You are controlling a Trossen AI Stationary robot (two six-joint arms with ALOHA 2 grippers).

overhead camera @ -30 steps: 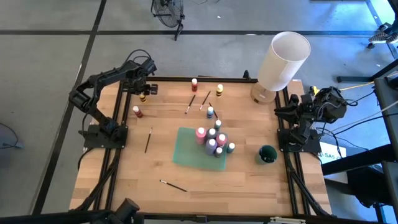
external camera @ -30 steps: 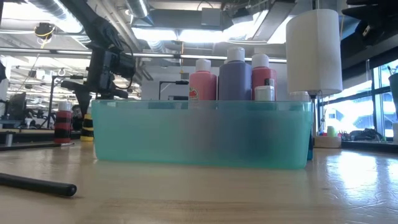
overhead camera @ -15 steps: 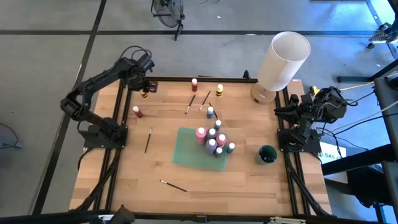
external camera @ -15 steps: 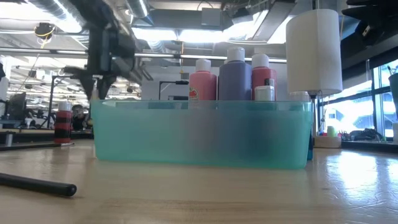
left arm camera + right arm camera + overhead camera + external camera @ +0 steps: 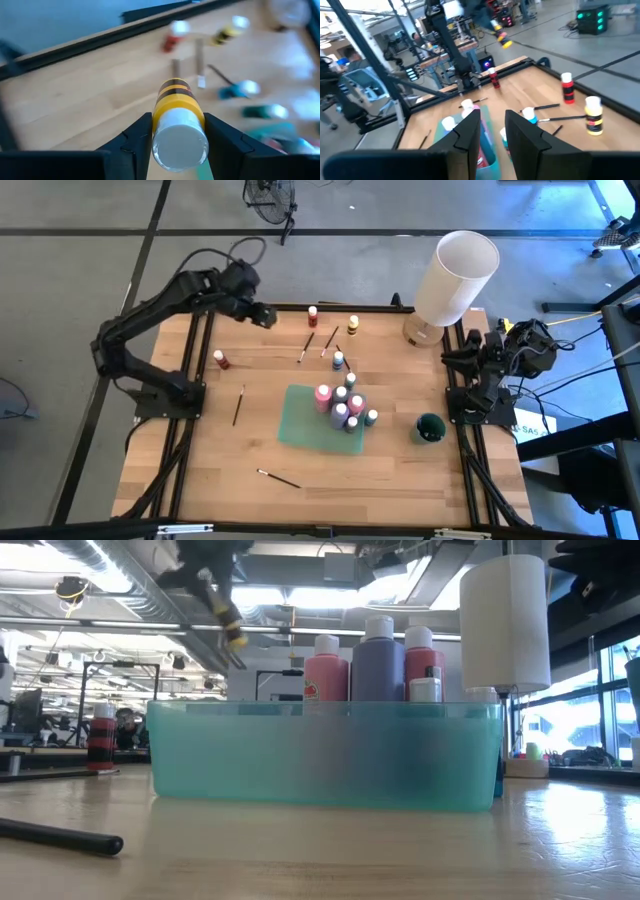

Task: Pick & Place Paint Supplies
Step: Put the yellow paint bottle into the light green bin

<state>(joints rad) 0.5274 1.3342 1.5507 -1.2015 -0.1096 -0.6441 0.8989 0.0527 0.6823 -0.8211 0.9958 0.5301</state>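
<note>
Above the bench's far-left corner, left hand [image 5: 262,315] clamps yellow bottle [image 5: 177,102]; tray [image 5: 300,425] lies near-right of it.

Robotics lab or workshop, exposed ceiling ducts [image 5: 120,580], concrete floor [image 5: 80,270], equipment racks [image 5: 445,30], framed wooden workbench [image 5: 250,450]

Yellow bottle with black bands and white cap [image 5: 178,125]. Teal translucent tray [image 5: 325,755]. Pink bottle [image 5: 326,670], purple bottle [image 5: 378,662], both white-capped. Red-and-black banded bottle [image 5: 102,738]. Dark green cup [image 5: 429,427]. White cylinder [image 5: 456,276]. Light wooden tabletop [image 5: 390,470] framed in black. Dark brush [image 5: 279,478].
</note>
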